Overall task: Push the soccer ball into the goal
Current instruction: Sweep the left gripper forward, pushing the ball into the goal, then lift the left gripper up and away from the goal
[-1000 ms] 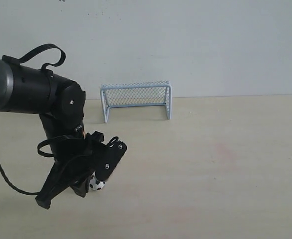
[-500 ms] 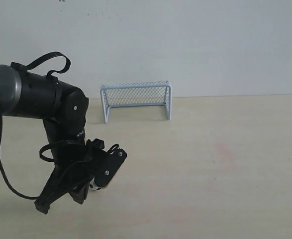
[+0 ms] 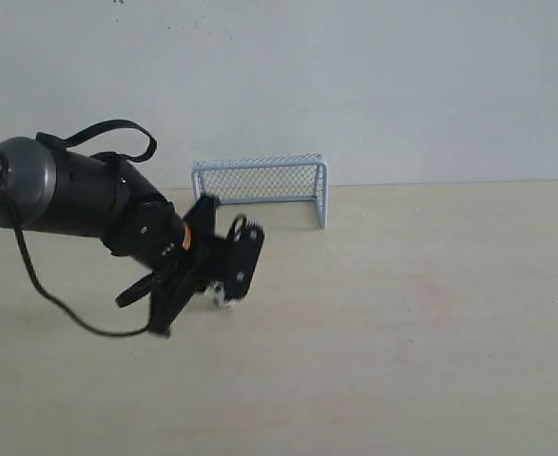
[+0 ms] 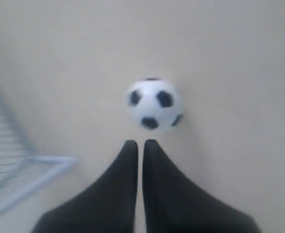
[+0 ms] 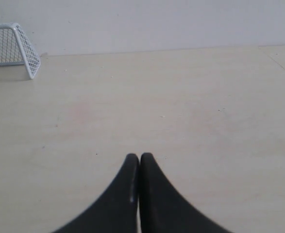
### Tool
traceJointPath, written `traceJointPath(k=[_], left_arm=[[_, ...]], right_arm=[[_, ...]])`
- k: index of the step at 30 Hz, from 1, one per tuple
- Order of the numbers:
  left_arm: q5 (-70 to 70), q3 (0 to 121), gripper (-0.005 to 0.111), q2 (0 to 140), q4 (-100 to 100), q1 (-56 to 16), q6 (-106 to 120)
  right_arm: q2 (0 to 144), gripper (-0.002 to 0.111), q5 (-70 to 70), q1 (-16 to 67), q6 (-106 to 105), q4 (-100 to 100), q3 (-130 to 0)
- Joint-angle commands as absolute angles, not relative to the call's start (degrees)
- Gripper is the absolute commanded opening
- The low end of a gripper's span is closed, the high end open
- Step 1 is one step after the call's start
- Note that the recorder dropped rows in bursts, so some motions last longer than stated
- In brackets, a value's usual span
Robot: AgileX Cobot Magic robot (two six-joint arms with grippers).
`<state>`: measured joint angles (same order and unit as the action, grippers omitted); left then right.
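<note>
My left tool (image 4: 140,142) is clenched on nothing, its tips just short of the ball (image 4: 154,103). The ball sits on the pale surface (image 3: 431,332), in front of the goal (image 3: 259,180) and not inside. My right tool (image 5: 140,156) is clenched too, empty, well apart from both.

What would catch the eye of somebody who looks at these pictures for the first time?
The large black left arm fills the left side of the exterior view, bent down over the pale table. In the left wrist view, the small soccer ball lies just ahead of the shut left end effector. The goal stands at the far edge of the table.
</note>
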<state>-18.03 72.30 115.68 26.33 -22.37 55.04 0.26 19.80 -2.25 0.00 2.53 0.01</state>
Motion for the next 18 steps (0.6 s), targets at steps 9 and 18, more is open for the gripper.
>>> traceJointPath(k=[9,18], left_arm=[[-20.6,80.1,0.004,94.8,63.8,-24.0,7.4],[-29.7,71.2,0.004,77.4,62.0,-24.0,-12.1]], right_arm=[[0.0,0.000,19.1,-2.1,0.0,2.6,0.0],[0.0,0.000,19.1,-2.1,0.0,2.6,0.0]])
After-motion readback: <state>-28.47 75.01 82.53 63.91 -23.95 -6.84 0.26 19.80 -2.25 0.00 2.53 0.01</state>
